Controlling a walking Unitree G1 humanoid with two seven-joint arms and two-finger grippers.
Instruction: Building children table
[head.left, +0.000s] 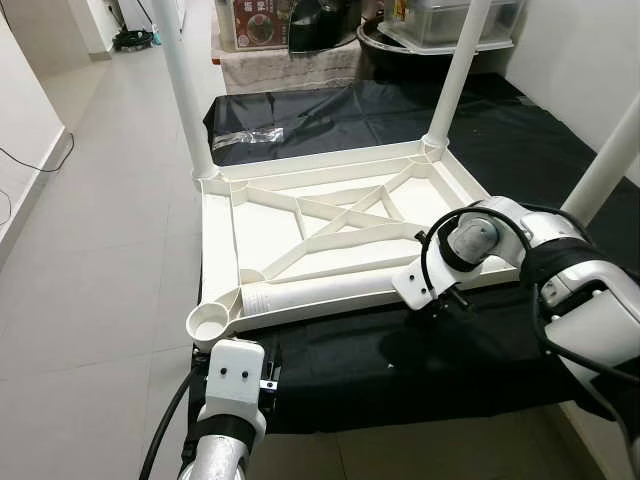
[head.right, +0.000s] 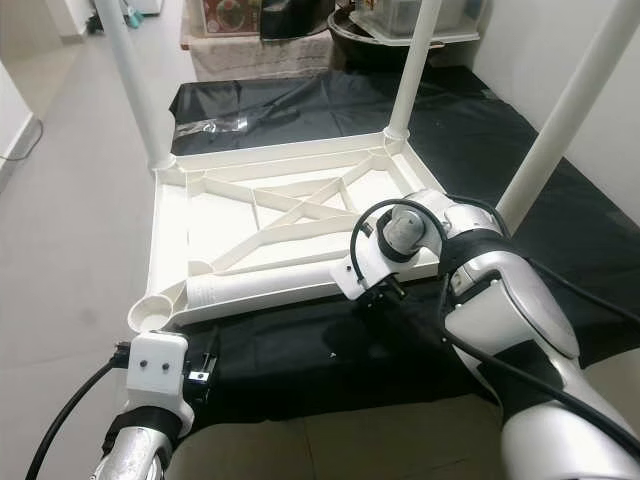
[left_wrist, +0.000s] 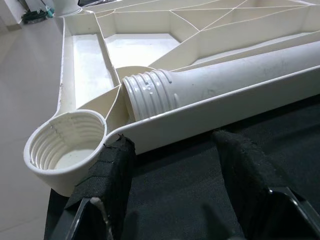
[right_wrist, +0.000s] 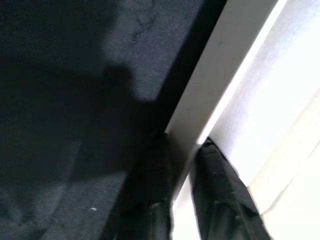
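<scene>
The white plastic children's tabletop (head.left: 330, 235) lies upside down on a black cloth (head.left: 420, 360) spread over a table, ribbed underside up. Three white tubular legs already stand in its corners: far left (head.left: 185, 90), far right (head.left: 455, 75) and near right (head.left: 610, 160). The fourth loose white leg (head.left: 330, 293) lies inside the tray along the near rim, threaded end (left_wrist: 150, 95) just beside the empty threaded socket (left_wrist: 65, 145) at the near left corner. So the step in hand looks like fitting the last leg.

The right gripper (right_wrist: 185, 165) is at the near rim, toward the right, its two black fingers closed on the thin white edge (one finger on each side of the wall). The left gripper (left_wrist: 175, 165) rests just short of the near left corner on the cloth, fingers spread apart and holding nothing.

Next, by my reading, the loose leg must be lifted, stood upright over the empty socket and turned so the threads catch; the right grip could steady the tabletop meanwhile.
</scene>
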